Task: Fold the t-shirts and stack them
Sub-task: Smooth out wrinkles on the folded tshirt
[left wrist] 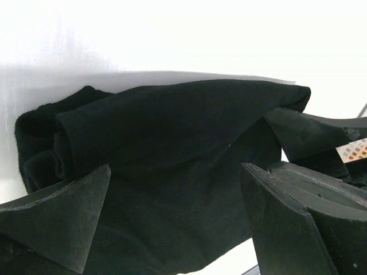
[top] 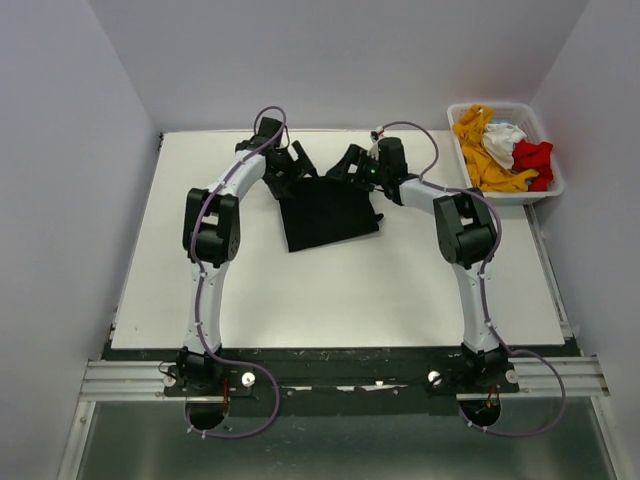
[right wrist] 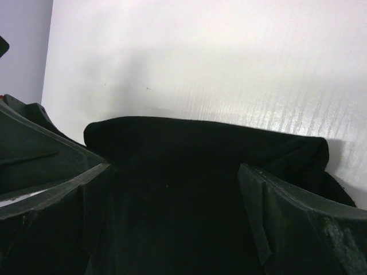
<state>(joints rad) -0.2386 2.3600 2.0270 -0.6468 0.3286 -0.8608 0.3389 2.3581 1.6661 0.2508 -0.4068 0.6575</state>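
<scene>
White table (top: 330,300): black t-shirt (top: 328,212) far centre, soft, limp, light; grasp far-edge corners. Left gripper (left wrist: 176,172), right gripper (right wrist: 175,169) both released, spread wide over far edge. Other t-shirts (top: 488,150) in basket (top: 500,198), far right.

place: lab test cell | cues: bare grey walls (top: 60,150), white table (top: 330,290), arms (top: 210,228) on aluminium rail (top: 340,378)

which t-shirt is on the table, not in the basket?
The black t-shirt, lying on the table. The orange-yellow shirt, white shirt and red shirt are bunched in the basket.
</scene>
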